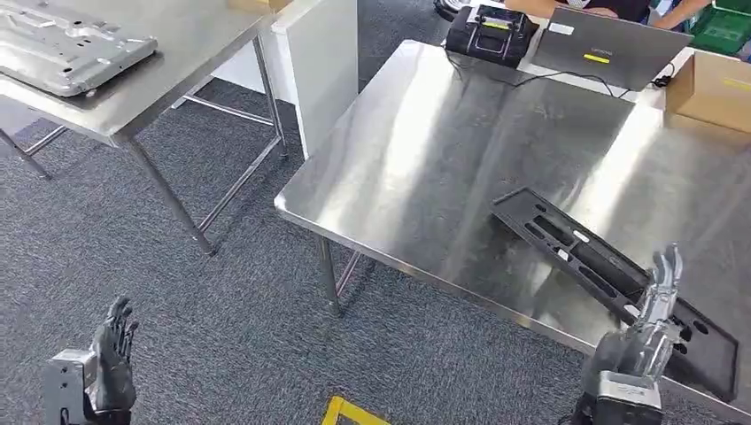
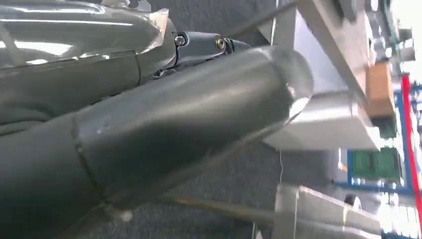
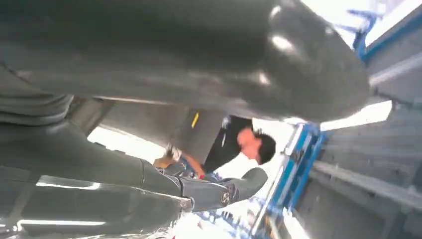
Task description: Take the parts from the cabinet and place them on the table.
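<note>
Fingers spread and holding nothing, my right hand [image 1: 645,332] stands upright at the near edge of the steel worktop [image 1: 425,168], its fingertips rising in front of the black slotted part [image 1: 567,243] that lies flat on the metal. The part sits just beyond and to the inside of that hand, running diagonally from the middle of the worktop toward the near corner, where its far end passes behind my fingers. Whether a fingertip touches it, I cannot tell. Flat and fully supported, well in from the edge along most of its length, it looks to me like a part already delivered, so I judge this hand is empty because its load is down.

My left hand [image 1: 111,359] hangs low over the grey carpet [image 1: 177,292], well apart from the worktop and the part, fingers loosely apart and pointing up, gripping nothing. It has no job at this instant, which would explain why it rides at my side.

Beyond my left hand stands a second steel worktop [image 1: 168,62] carrying a pale pressed-metal panel [image 1: 62,49]. Past the black part, at the far side from my right hand, sit a grey laptop [image 1: 611,44], a black bag [image 1: 491,34] and a cardboard box [image 1: 713,88]. In the right wrist view a person [image 3: 239,147] leans in beyond my thumb.
</note>
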Tool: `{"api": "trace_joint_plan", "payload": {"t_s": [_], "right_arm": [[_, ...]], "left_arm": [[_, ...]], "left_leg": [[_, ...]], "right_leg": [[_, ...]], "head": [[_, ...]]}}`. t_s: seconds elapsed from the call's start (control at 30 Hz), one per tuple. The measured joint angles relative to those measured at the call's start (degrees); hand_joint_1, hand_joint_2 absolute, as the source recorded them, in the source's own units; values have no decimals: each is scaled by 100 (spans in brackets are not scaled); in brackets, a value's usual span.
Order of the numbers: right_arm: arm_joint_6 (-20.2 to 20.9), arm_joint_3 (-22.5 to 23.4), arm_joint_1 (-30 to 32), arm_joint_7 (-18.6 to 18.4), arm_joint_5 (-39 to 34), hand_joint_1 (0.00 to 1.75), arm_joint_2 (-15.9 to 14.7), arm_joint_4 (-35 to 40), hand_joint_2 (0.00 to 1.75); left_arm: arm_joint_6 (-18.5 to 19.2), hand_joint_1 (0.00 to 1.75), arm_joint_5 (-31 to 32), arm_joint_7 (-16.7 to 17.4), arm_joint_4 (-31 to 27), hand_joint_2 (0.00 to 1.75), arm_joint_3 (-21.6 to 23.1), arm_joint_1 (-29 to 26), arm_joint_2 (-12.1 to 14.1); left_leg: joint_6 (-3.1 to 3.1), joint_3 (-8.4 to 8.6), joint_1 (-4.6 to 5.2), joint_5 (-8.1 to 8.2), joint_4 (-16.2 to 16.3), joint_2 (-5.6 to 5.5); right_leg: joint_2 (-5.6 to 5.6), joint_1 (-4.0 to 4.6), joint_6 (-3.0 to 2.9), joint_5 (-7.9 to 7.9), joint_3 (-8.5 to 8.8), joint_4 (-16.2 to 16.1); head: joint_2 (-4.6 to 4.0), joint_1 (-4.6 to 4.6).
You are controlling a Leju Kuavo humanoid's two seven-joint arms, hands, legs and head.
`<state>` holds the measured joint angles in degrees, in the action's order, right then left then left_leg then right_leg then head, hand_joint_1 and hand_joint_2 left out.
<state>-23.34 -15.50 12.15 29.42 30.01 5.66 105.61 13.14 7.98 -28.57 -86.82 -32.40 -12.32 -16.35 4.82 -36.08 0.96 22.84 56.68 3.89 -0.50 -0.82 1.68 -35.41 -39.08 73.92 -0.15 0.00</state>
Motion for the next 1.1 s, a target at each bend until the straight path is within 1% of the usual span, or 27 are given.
{"api": "trace_joint_plan", "payload": {"t_s": [0.03, 0.07, 0.1, 0.13, 0.17, 0.2, 0.23, 0.3, 0.33, 0.4, 0.47, 0.5, 0.53, 0.6, 0.63, 0.67, 0.7, 0.73, 0.77, 0.8, 0.83, 0.87, 0.9, 0.93, 1.0, 1.03, 1.1], "right_arm": [[56, -35, 26, -11, 76, 0, 0, -19, 0], [74, -52, 29, -24, 122, 0, 2, -33, 0], [87, -74, 28, -35, 146, 0, 11, -44, 0], [109, -107, 28, -61, 174, 0, 26, -59, 0], [118, -131, 25, -94, 196, 0, 31, -70, 0], [122, -153, 24, -125, 210, 0, 39, -92, 0], [124, -157, 34, -138, 216, 0, 48, -101, 0], [133, -157, 45, -177, 218, 0, 50, -136, 0], [133, -157, 52, -190, 227, 0, 57, -153, 0], [135, -157, 52, -216, 240, 0, 70, -190, 0], [135, -159, 53, -223, 242, 0, 87, -234, 0], [135, -159, 53, -225, 242, 0, 87, -262, 0], [135, -159, 53, -232, 242, 0, 87, -293, 0], [188, -159, 50, -262, 196, 0, 87, -370, 0], [214, -159, 39, -295, 155, 0, 87, -431, 0], [236, -159, 21, -304, 129, 0, 87, -509, 0], [238, -162, 14, -304, 118, 0, 87, -549, 0], [249, -177, -42, -308, 92, 0, 90, -683, 0], [256, -186, -82, -308, 76, 0, 96, -764, 0], [273, -186, -99, -321, 41, 0, 109, -869, 0], [277, -183, -108, -328, 37, 0, 109, -947, 0], [286, -183, -134, -330, 37, 0, 109, -1034, 0], [297, -186, -161, -348, 35, 0, 109, -1104, 0], [367, -192, -208, -376, -31, 0, 116, -1231, 0], [568, -201, -284, -439, -313, 0, 120, -1467, 0], [627, -199, -313, -461, -424, 0, 125, -1629, 0], [660, -194, -397, -463, -543, 0, 136, -1920, 0]], "left_arm": [[-39, 0, 19, -33, -37, 0, -110, -14, -69], [-63, 0, 15, -46, -72, 0, -168, -31, -103], [-88, 0, -16, -46, -112, 0, -212, -56, -135], [-144, 0, -85, -46, -192, 0, -255, -94, -168], [-188, 0, -148, -44, -251, 0, -296, -119, -190], [-232, 0, -215, -44, -308, 0, -345, -158, -212], [-271, 0, -286, -46, -380, 0, -367, -187, -225], [-378, 0, -398, -48, -495, 0, -369, -263, -253], [-440, 0, -444, -48, -551, 0, -369, -298, -258], [-520, 0, -501, -48, -645, 0, -364, -395, -271], [-603, 0, -534, -48, -691, 0, -364, -434, -271], [-637, 0, -551, -46, -710, 0, -364, -449, -271], [-673, 0, -551, -42, -721, 0, -362, -460, -273], [-770, 0, -555, -35, -728, 0, -360, -468, -282], [-802, 0, -557, -28, -741, 0, -349, -474, -286], [-852, 0, -553, -26, -776, 0, -338, -480, -292], [-879, 0, -551, -26, -789, 0, -325, -475, -295], [-983, 0, -562, -28, -839, 0, -308, -535, -310], [-1036, 0, -571, -28, -872, 0, -301, -564, -317], [-1108, 0, -581, -26, -902, 0, -275, -590, -317], [-1178, 0, -612, -24, -944, 0, -238, -608, -328], [-1235, 0, -645, -22, -981, 0, -196, -612, -343], [-1281, 0, -680, -17, -1005, 0, -179, -623, -343], [-1322, 0, -755, 18, -1014, 0, -172, -658, -356], [-1342, 0, -855, 57, -994, 0, -155, -703, -376], [-1340, 0, -922, 81, -942, 0, -135, -696, -386], [-1294, 0, -999, 77, -791, 0, -113, -694, -397]], "left_leg": [[-10, -32, 2, -30, 0, -10], [-23, -67, 2, -64, 3, -20], [-42, -93, 0, -97, 3, -28], [-74, -127, -2, -139, 5, -34], [-107, -145, 6, -169, 25, -38], [-145, -160, 25, -200, 26, -38], [-174, -147, 23, -224, 64, -30], [-245, -148, -1, -276, 44, -10], [-278, -182, -18, -281, 61, -38], [-395, -327, -71, 353, 477, -306], [-477, -564, -115, 1007, 1415, -380], [-507, -617, -132, 1146, 1777, -381], [-523, -557, -152, 1128, 1875, -379], [-537, -106, -199, 841, 1431, -381], [-541, 359, -223, 669, 806, -390], [-553, 817, -254, 670, 167, -459], [-541, 937, -228, 755, -48, -513], [-440, 851, -193, 667, 26, -527], [-433, 835, -178, 679, 12, -516], [-393, 811, -150, 655, 31, -506], [-312, 765, -149, 585, -13, -486], [-230, 686, -172, 517, -38, -430], [-175, 619, -155, 473, -39, -433], [-136, 520, -140, 397, -39, -397], [-112, 337, -103, 263, -31, -336], [-110, 246, -83, 192, -26, -328], [-116, 122, -52, 69, -13, -301]], "right_leg": [[1, 0, 44, 6, 57, 31], [0, 1, 96, 93, 285, -235], [-2, -7, 145, 223, 578, -677], [-19, -22, 187, 378, 1021, -1396], [-75, -23, 167, 370, 1343, -1849], [-59, 23, 138, 502, 1350, -1799], [-55, 8, 111, 509, 1227, -1843], [-31, 24, 28, 522, 1207, -1814], [-30, -60, -41, 588, 1178, -1835], [-26, -58, -151, 694, 1070, -1831], [-8, -53, -160, 807, 946, -1822], [-1, -51, -152, 857, 907, -1812], [10, -52, -143, 908, 839, -1806], [42, -74, -82, 982, 727, -1775], [66, -91, -55, 1017, 671, -1757], [79, -91, -9, 1047, 646, -1730], [86, -71, 23, 1068, 600, -1722], [102, -67, 92, 1131, 605, -1734], [116, -67, 114, 1155, 592, -1727], [136, -76, 186, 1212, 571, -1767], [151, -41, 232, 1251, 548, -1771], [134, -100, 196, 1137, 517, -1667], [115, -80, 134, 909, 385, -1486], [111, -66, 58, 491, 207, -986], [109, -42, 47, 33, 1, -133], [109, -38, 94, 29, 18, 96], [105, -13, 209, 344, 392, -166]], "head": [[0, -7], [0, 2], [0, 0], [0, 0], [0, 0], [0, -20], [0, -17], [0, -20], [0, -15], [0, -35], [0, -42], [0, -37], [0, -44], [0, -39], [0, -42], [0, -48], [0, -50], [0, -15], [0, -41], [0, -18], [0, -28], [0, -28], [0, -20], [0, 4], [0, 4], [0, 0], [0, 9]]}}
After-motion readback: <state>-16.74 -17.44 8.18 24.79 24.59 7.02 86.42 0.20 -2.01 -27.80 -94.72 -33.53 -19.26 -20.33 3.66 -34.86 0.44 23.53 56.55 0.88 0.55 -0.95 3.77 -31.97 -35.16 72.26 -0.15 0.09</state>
